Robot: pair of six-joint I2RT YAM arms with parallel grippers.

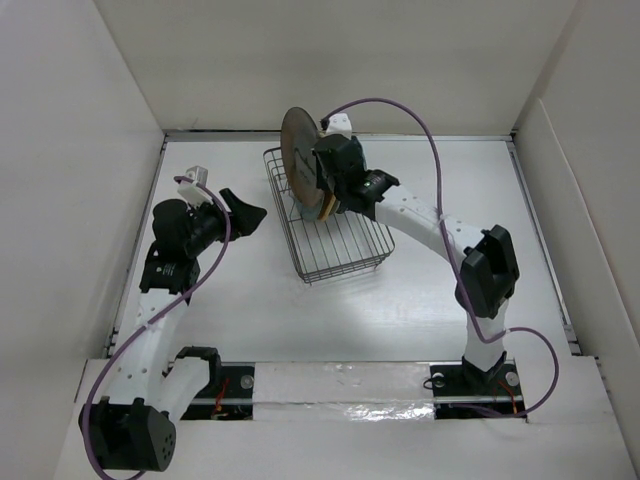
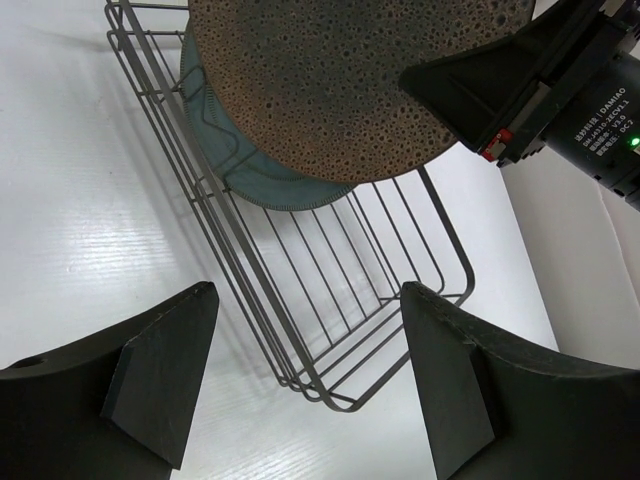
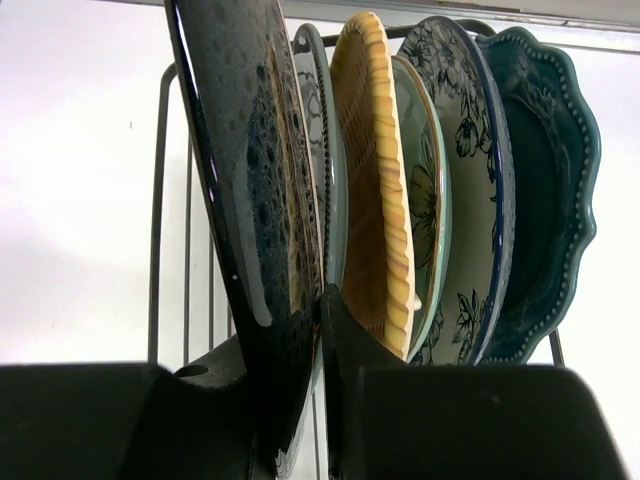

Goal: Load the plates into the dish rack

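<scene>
White bench (image 1: 250,310) carries the dish rack (image 1: 345,250) at upper centre. Right gripper (image 3: 318,320) clamps the brown plate (image 1: 298,145) by its rim, held upright, evidently to slot beside the racked plates (image 3: 450,180). Left gripper (image 1: 243,208) stands wide and empty, centre left.

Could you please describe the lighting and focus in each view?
Top external: even, bright light, with barely any shadow around the dish rack. Left wrist: the brown plate is sharp and its speckles are clear; the left gripper is a plain dark mass up close. Right wrist: backlit by a washed-out white background; the right gripper is nearly black, and there is a streak of glare on the brown plate it grips.
</scene>
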